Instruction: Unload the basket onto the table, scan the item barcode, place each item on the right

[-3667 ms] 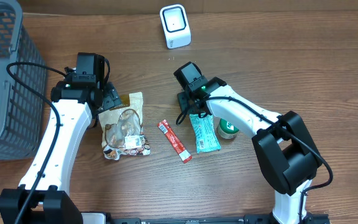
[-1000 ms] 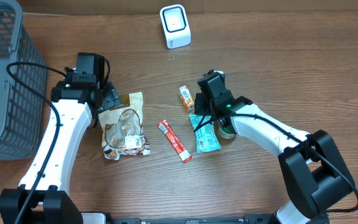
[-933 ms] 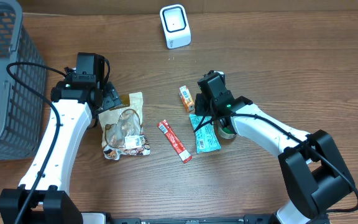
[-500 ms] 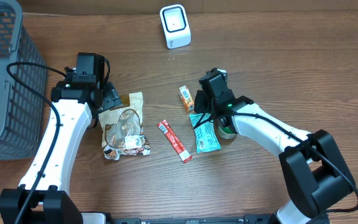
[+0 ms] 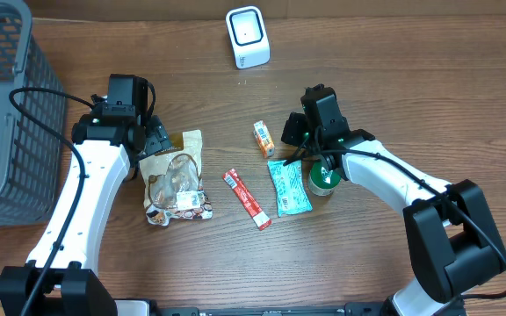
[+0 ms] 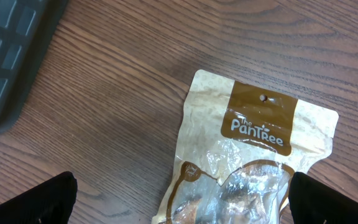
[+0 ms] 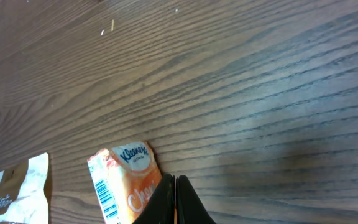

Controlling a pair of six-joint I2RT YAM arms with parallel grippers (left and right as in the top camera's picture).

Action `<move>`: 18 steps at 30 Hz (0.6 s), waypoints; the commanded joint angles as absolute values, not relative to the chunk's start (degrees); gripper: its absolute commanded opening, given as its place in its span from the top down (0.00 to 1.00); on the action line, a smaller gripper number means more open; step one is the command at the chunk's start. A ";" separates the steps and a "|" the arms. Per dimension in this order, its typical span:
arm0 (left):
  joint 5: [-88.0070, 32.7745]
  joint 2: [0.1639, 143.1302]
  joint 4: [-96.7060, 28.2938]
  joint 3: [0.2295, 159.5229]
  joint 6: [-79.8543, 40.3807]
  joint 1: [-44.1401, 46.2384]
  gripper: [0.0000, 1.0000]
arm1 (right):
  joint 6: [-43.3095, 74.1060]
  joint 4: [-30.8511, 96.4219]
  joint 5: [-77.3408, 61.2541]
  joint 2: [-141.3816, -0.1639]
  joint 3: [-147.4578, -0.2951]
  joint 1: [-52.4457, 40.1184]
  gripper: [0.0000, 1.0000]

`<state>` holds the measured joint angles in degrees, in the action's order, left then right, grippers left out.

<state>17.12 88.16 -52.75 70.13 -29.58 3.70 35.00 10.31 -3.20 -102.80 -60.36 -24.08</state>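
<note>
Orange tissue pack (image 5: pixel 263 139) is lying near the middle of the surface (image 5: pixel 411 79), well short of the white scanner (image 5: pixel 247 37) by the far edge. Reaching in from the near right corner, the right arm (image 5: pixel 385 175) is pointing its right fingers (image 7: pixel 174 200) down just beside the pack, pressed together on nothing. Over the snack pouch (image 6: pixel 253 162), the left fingers (image 6: pixel 48 202) are hanging spread wide, empty.

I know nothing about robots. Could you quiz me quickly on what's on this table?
1. True or false: the right gripper is shut and empty.
2. What lies below the open left gripper? A) red stick sachet B) brown-and-clear Pantree snack pouch C) green round tub
3. What colour is the small rectangular Kleenex pack beside the right gripper?
Key: 1 true; 2 B; 3 orange.
</note>
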 commanded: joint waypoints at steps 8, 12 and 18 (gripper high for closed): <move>16.88 86.98 -52.88 71.13 -29.15 3.77 0.00 | 35.81 9.17 -8.08 -107.07 -59.96 -24.53 0.96; 16.88 86.98 -52.88 71.13 -29.15 3.77 0.00 | 35.77 8.99 -8.08 -107.07 -59.96 -25.69 0.96; 16.88 86.98 -52.88 71.13 -29.15 3.77 0.00 | 35.59 9.06 -8.03 -107.07 -59.96 -27.46 0.96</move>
<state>17.12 88.16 -52.75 70.13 -29.58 3.70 35.62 9.43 -7.40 -106.80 -60.36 -26.68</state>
